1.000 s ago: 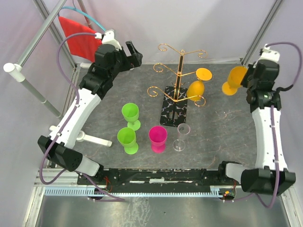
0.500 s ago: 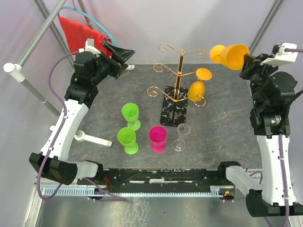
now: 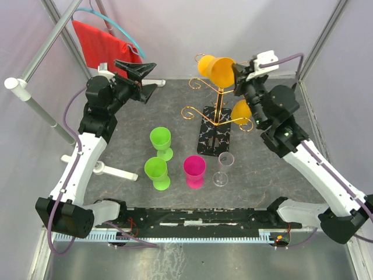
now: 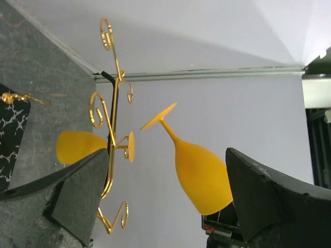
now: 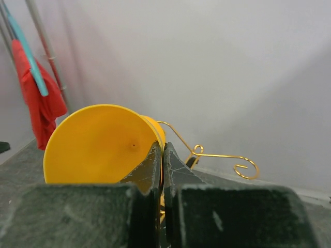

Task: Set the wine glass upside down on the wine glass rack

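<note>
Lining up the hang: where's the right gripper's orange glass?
Top view, back centre: the held glass is by the gold rack's top curls, near the hung orange glass.

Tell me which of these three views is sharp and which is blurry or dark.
Top external: even soft light, sharp throughout; the clear glass nearly vanishes against the table. Left wrist: the orange wine glass and wine glass rack are crisp, the left gripper's fingers dark. Right wrist: the right gripper's fingers fill the bottom, blurred; the glass's foot is soft.
</note>
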`<move>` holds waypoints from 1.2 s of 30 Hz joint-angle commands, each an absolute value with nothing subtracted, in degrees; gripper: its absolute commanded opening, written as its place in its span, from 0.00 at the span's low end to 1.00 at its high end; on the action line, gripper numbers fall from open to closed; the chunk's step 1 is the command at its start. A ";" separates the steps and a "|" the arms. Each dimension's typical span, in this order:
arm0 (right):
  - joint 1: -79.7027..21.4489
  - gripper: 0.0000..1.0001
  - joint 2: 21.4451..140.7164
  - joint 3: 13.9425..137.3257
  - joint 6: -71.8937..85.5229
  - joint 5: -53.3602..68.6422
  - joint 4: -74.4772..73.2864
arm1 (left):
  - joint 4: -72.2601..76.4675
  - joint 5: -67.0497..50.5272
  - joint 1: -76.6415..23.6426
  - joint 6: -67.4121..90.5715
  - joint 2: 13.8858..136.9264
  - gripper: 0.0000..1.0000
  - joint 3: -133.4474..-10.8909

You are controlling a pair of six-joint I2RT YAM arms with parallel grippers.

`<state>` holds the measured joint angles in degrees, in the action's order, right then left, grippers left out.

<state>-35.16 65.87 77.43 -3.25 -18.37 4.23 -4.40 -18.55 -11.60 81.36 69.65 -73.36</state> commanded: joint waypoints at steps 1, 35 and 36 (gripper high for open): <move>-40.06 0.01 66.49 76.06 -11.45 -24.07 19.94 | 3.54 -19.07 -10.51 94.10 65.58 0.99 -67.03; -62.07 0.01 84.95 74.00 -24.57 -26.72 43.73 | 9.70 -12.78 -10.18 110.13 58.54 0.79 -53.76; -62.55 0.01 85.51 74.18 -24.91 -26.67 44.19 | 9.83 -12.83 -10.13 110.20 58.54 0.79 -53.57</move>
<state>-60.90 84.12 72.23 -22.85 -27.07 39.05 6.61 -12.56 -10.57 108.18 59.94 -54.11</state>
